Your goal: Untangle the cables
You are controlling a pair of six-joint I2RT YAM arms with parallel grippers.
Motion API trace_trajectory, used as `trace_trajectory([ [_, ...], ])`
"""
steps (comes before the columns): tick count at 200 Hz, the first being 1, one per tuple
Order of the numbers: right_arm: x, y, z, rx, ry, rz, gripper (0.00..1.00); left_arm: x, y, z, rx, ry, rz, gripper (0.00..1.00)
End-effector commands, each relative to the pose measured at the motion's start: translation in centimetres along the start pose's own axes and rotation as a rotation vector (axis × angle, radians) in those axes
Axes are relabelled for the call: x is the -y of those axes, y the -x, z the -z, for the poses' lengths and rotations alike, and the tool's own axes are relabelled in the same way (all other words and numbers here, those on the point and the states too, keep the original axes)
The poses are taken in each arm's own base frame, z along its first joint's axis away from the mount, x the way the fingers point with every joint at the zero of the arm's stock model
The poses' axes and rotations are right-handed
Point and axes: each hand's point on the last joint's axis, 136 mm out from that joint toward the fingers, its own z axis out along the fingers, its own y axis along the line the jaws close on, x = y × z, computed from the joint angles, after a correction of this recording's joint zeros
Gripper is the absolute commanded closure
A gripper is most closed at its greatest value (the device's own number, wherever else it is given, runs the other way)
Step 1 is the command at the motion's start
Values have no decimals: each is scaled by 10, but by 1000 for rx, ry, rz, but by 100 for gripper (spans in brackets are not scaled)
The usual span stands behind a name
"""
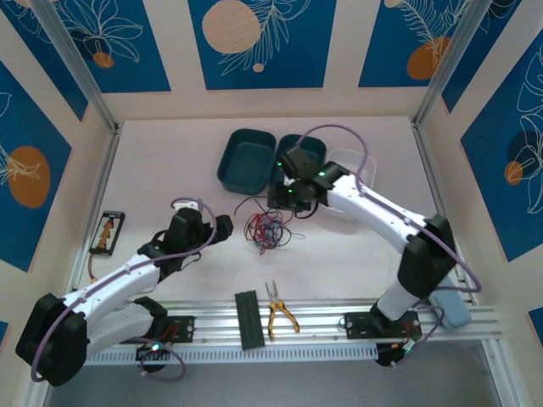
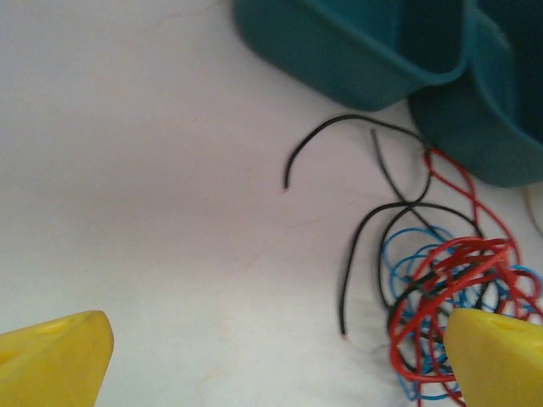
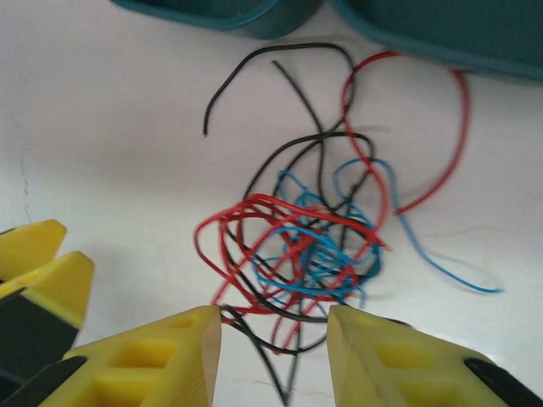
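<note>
I'm hovering my half-open right end effector [image 3: 271, 329] at tangled red, blue, black wire cables [image 3: 297, 246] just ahead; next likely needs pinching one black strand.

Light: bright, even, from above; pale desk [image 1: 170, 178] washed out. Shadows: faint, soft beneath cables [image 3: 297, 246]. Focus: overhead sharp; wrist views soft, right pincer [image 3: 273, 326] fingers [image 3: 144, 365] blurred at 6 o'clock.

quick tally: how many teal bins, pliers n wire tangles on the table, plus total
teal bins: 2
pliers: 1
wire tangle: 1 (red, blue and black strands knotted together)
total: 4
</note>
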Motion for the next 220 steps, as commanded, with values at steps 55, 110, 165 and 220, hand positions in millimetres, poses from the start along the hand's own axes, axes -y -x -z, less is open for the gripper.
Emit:
trace_trajectory([
  [55, -30, -17, -58, -175, -148, 63, 64, -19, 3, 4, 36, 40, 49, 0],
  [110, -23, -23, -75, -211, -180, 20, 58, -19, 2, 11, 62, -3, 56, 0],
  [165, -24, -20, -88, -208, -140, -22, 55, -19, 0, 10, 56, -10, 19, 0],
  [220, -24, -9, -100, -210, -109, -59, 57, -20, -4, 7, 43, -14, 23, 0],
])
